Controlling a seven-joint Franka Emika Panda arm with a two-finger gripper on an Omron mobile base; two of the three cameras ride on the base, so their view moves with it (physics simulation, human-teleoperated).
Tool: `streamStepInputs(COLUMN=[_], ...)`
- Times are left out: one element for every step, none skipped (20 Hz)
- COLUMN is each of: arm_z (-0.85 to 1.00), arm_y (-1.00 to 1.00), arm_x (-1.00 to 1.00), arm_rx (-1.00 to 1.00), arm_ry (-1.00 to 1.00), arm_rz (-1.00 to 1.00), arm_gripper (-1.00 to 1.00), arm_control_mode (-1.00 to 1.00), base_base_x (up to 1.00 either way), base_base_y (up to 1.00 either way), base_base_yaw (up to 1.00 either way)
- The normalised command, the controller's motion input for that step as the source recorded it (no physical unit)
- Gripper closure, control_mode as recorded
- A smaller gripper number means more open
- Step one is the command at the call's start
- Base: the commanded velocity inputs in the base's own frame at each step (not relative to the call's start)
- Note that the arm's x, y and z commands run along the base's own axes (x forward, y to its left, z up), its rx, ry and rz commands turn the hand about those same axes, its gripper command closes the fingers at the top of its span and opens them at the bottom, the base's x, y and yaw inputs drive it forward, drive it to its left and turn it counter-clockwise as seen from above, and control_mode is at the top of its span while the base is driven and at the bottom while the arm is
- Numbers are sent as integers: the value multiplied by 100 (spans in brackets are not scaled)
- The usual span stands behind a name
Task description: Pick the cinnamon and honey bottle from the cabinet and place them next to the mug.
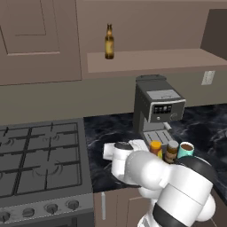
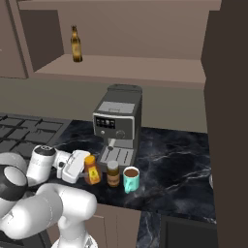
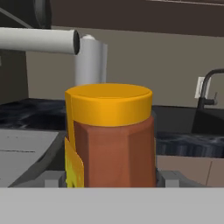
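The honey bottle [image 2: 91,169], amber with an orange cap and yellow label, stands upright at counter level just left of the cinnamon [image 2: 113,173], a small brown jar. The teal mug [image 2: 131,178] of dark liquid stands right of the jar. All three form a row in front of the coffee machine: honey bottle [image 1: 155,148], cinnamon [image 1: 171,151], mug [image 1: 185,150]. My gripper [image 2: 88,172] reaches in from the left and is shut on the honey bottle [image 3: 111,140], whose sides meet the fingertips [image 3: 53,179]. The cabinet shelf [image 1: 155,62] runs above.
A slender dark brown bottle [image 1: 109,42] stands on the shelf's left part. The grey coffee machine [image 2: 118,123] sits right behind the row. The stove [image 1: 40,155] lies to the left. A dark faucet [image 3: 208,87] shows far off beyond the bottle.
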Motion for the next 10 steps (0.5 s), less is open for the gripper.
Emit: streamStepInputs(arm_z=[0, 0, 0, 0, 0, 0, 0, -4, -16, -19], arm_y=[-2, -1, -4, -9, -13, -13, -9, -3, 0, 0], arm_x=[1, 2, 16, 17, 14, 11, 5, 4, 8, 10], arm_rx=[0, 0, 0, 0, 0, 0, 0, 0, 0, 0], arm_ry=[0, 0, 0, 0, 0, 0, 0, 0, 0, 0], arm_rz=[3, 2, 3, 3, 4, 3, 3, 3, 2, 1], arm_gripper=[100, 100, 100, 100, 100, 100, 100, 100, 100, 100], arm_control_mode=[-100, -100, -100, -100, -100, -100, -100, -100, -100, -100], base_base_x=[0, 0, 0, 0, 0, 0, 0, 0, 0, 0], base_base_y=[0, 0, 0, 0, 0, 0, 0, 0, 0, 0], base_base_yaw=[0, 0, 0, 0, 0, 0, 0, 0, 0, 0])
